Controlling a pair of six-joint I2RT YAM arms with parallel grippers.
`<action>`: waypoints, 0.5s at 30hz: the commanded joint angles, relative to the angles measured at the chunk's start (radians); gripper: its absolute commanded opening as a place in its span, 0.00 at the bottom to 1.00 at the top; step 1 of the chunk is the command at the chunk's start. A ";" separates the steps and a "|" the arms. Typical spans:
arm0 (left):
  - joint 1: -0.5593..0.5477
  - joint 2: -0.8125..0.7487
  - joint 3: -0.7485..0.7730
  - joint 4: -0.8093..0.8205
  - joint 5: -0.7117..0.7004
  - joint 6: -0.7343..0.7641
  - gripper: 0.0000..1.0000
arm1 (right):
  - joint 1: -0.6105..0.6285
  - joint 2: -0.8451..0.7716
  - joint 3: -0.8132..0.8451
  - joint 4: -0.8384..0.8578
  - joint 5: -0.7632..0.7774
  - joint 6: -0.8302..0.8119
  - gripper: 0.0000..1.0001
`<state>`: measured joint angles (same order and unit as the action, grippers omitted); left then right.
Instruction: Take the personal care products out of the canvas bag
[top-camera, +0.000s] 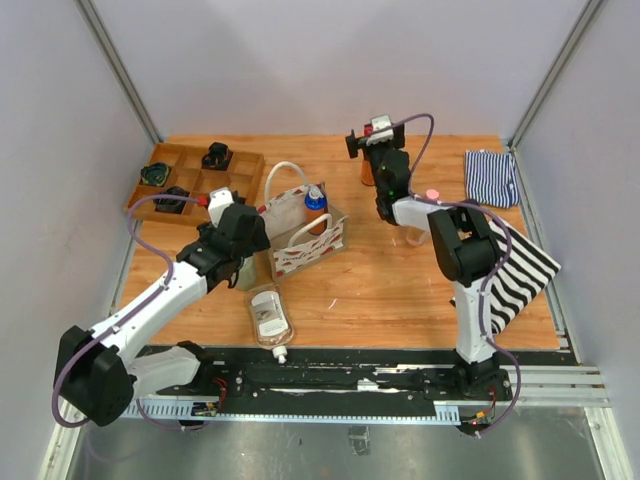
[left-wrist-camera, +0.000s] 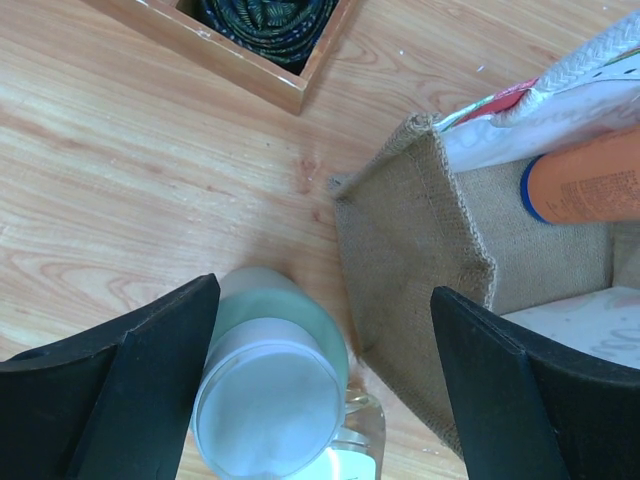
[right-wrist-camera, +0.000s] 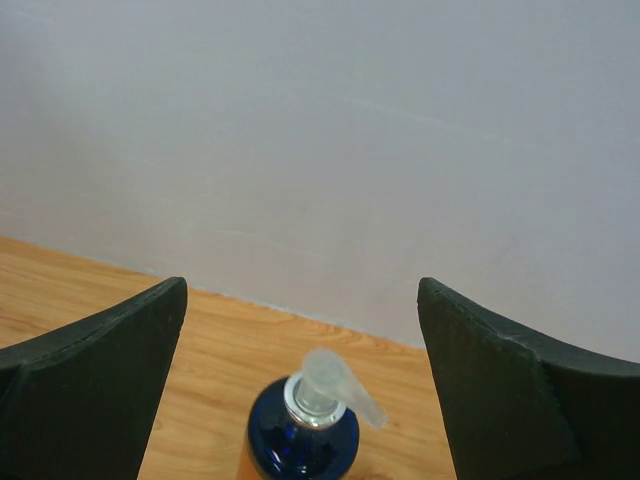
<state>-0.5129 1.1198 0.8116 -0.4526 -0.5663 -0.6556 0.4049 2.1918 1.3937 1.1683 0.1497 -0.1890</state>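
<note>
The tan canvas bag (top-camera: 305, 232) stands open at mid-table and holds an orange bottle with a blue cap (top-camera: 316, 204), also seen in the left wrist view (left-wrist-camera: 590, 188). My left gripper (top-camera: 247, 262) is open just left of the bag (left-wrist-camera: 420, 235), its jaws astride an upright pale green bottle with a white cap (left-wrist-camera: 268, 395) without touching it. A clear bottle (top-camera: 270, 318) lies near the front edge. My right gripper (top-camera: 368, 150) is open above an orange pump bottle (right-wrist-camera: 303, 432) standing at the back (top-camera: 367, 173). A pink-capped bottle (top-camera: 432, 194) stands beside the right arm.
A compartmented wooden tray (top-camera: 245, 178) with small black objects sits at the back left; its corner shows in the left wrist view (left-wrist-camera: 285, 88). A black-and-white striped cloth (top-camera: 522, 272) lies at the right, a folded blue-striped cloth (top-camera: 492, 177) at the back right. Walls enclose the table.
</note>
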 joint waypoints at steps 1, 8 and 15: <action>0.001 -0.057 0.013 -0.015 -0.005 -0.011 0.90 | 0.083 -0.250 0.085 -0.281 0.025 -0.111 0.98; 0.001 -0.162 0.145 -0.112 -0.006 0.033 0.90 | 0.130 -0.459 0.421 -1.216 -0.110 -0.057 0.95; -0.001 -0.179 0.241 -0.225 0.234 0.057 0.26 | 0.247 -0.802 0.190 -1.501 -0.173 0.091 0.01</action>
<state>-0.5129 0.9497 1.0275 -0.5854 -0.4980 -0.6281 0.5842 1.4918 1.7149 -0.0174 0.0246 -0.2001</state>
